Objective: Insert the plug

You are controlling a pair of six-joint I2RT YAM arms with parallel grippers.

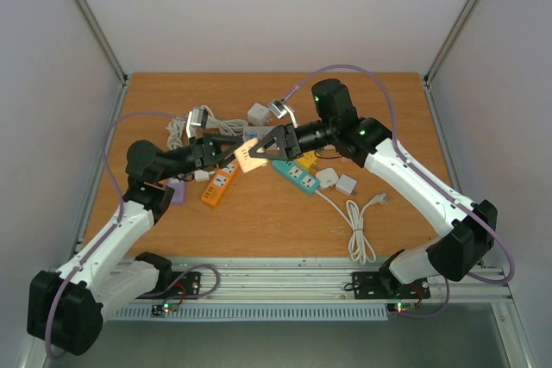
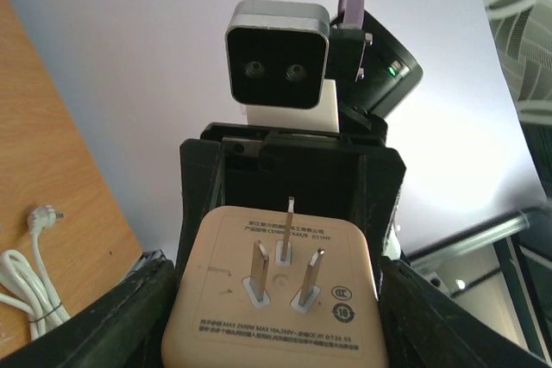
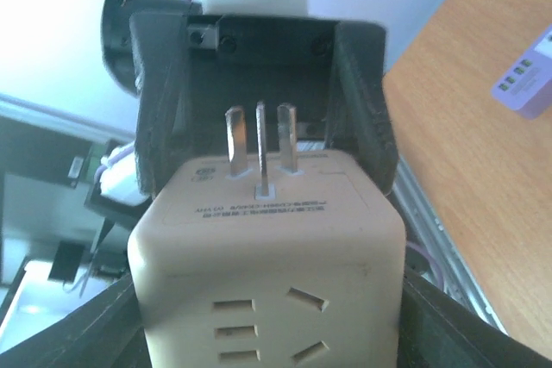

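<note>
At frame centre, left gripper [image 1: 238,152] clamped the adapter [image 2: 276,303] aloft while right gripper was opening around it. Insertion was not yet done.

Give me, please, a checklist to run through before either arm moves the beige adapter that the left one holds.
1. Right end effector shut on the adapter: no, it is opening.
2. Left end effector gripping firmly: ok; its fingers are closed on the adapter.
3. Three prongs straight and unobstructed: ok.
4. Adapter lifted off the table, above the clutter: ok.
5. Target socket chosen: cannot tell; an orange power strip and a teal power strip both lie below.
6. White cable apart from the adapter: ok.
</note>
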